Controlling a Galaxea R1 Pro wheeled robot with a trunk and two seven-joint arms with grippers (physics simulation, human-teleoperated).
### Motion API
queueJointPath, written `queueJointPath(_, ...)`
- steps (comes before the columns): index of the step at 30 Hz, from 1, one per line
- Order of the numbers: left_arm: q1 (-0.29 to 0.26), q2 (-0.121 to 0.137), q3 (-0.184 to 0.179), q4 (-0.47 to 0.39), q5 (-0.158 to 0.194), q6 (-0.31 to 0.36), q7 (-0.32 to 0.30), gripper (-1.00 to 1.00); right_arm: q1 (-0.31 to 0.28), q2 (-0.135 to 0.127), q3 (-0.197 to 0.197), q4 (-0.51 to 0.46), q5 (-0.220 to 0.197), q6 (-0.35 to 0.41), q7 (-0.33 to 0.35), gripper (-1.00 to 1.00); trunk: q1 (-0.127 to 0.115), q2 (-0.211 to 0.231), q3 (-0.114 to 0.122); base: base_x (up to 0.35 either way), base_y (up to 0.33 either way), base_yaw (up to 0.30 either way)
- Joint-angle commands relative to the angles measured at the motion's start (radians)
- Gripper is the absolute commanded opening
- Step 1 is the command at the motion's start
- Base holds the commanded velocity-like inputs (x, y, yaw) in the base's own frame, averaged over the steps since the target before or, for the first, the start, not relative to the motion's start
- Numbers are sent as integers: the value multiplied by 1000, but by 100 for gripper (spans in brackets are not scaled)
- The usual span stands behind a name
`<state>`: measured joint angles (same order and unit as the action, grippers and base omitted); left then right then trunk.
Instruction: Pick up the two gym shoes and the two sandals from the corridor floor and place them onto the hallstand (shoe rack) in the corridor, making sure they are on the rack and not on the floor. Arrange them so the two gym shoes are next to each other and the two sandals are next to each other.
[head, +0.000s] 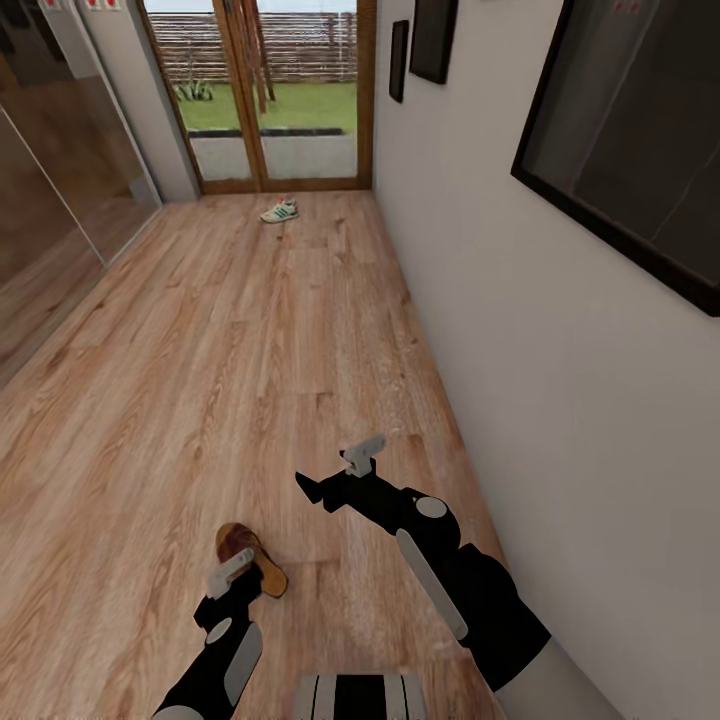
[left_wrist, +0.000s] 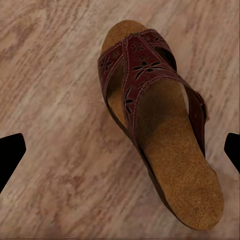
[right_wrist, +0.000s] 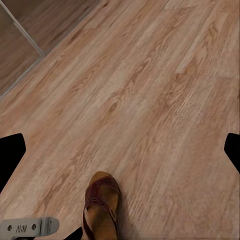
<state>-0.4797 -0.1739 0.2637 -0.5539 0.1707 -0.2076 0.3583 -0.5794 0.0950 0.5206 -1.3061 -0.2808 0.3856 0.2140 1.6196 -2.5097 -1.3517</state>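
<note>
The left end effector (head: 237, 572) hangs at about 7 o'clock in the head view, low over the corridor floor (head: 230, 370), directly above a brown sandal (head: 252, 556). Its wrist camera looks straight down on that sandal (left_wrist: 160, 130), with the two dark fingertips (left_wrist: 10, 155) at the opposite edges of the picture and bare planks between each of them and the shoe, so the fingers are spread wide and touch nothing. The sandal lies flat on its sole, its perforated crossing straps toward the toe and the tan footbed open behind them.

The right end effector (head: 310, 488) sits just below the centre of the head view, at about 6 o'clock, on a black arm that reaches in from the lower right along the white wall (head: 520, 330). It points toward 10 o'clock and is clear of the floor. Its wrist view shows the dark fingertips (right_wrist: 11, 157) far apart at the picture's edges with nothing between them, so it too is spread and empty; the sandal (right_wrist: 101, 207) shows beyond it on the planks, beside a pale grey part of the left arm (right_wrist: 30, 226).

One gym shoe (head: 280, 211), white with green stripes, lies on the floor at 11 o'clock, far down the corridor, just in front of a wood-framed glass door (head: 260, 90). Dark framed pictures (head: 630, 130) hang on the wall at 2 o'clock.
</note>
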Motion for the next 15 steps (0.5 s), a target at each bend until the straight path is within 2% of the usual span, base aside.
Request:
queueJointPath(1, 0, -1, 2, 0, 10, -6, -2, 100, 0, 0, -1, -1, -6, 6, 1, 100, 0, -1, -6, 0, 0, -46)
queueJointPath(15, 0, -1, 1, 0, 10, -6, -4, 100, 0, 0, -1, -1, -6, 6, 1, 100, 6, -4, -74, 0, 0, -82)
